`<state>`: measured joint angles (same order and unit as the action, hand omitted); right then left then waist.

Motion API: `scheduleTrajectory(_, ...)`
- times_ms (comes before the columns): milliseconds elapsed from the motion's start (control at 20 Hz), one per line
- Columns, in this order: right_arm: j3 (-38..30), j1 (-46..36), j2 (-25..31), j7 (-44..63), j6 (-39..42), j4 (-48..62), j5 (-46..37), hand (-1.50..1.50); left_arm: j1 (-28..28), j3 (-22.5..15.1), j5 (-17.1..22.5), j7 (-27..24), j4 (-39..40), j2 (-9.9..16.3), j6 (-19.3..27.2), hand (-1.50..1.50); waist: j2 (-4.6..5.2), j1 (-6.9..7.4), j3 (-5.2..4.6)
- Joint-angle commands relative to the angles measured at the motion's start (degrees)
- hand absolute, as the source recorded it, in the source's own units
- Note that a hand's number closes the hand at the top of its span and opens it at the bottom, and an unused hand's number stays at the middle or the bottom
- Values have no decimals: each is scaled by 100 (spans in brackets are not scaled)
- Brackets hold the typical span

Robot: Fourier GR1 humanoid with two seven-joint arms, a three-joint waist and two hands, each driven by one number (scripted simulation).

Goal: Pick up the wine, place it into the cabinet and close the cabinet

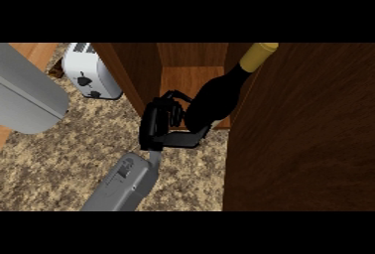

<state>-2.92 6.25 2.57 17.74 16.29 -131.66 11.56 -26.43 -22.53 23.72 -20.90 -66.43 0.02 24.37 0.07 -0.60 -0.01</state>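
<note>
Gripping wine bottle (pixel 219 92) between fingers (pixel 173 101)

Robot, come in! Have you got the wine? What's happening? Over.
One hand curled round wine bottle. Bottle tilted at open cabinet. Door open alongside. Over.

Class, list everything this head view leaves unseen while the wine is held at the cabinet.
- Wine bottle: its base is hidden by the left hand curled round it.
- Cabinet: the upper interior is cut off by the view's top edge, and the right side is hidden behind the open door.
- Toaster: partly cut off by the top edge.
- Right hand: not in view.
</note>
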Motion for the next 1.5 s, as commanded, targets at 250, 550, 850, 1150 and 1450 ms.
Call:
scheduleTrajectory(250,-214,-238,150,232,18,-25,341,-150,-81,-263,755,-1089,1257,-2,-60,150,4,-6,-1)
scheduleTrajectory(550,-28,-290,47,468,-200,-140,133,-150,-482,-81,938,-962,1664,-1,-73,150,0,2,-1)
scheduleTrajectory(850,-137,-296,80,86,-35,226,56,-150,-545,-120,1859,-1688,2387,-2,-604,150,13,-28,-2)
scheduleTrajectory(1150,103,-473,-49,145,-158,331,-78,-150,-1163,-518,2718,-2116,3340,-2,-858,150,34,-110,-5)
scheduleTrajectory(1450,-254,-138,124,306,-27,-37,449,-150,-1751,-230,2582,-1506,3334,-1,-759,150,9,-73,-1)
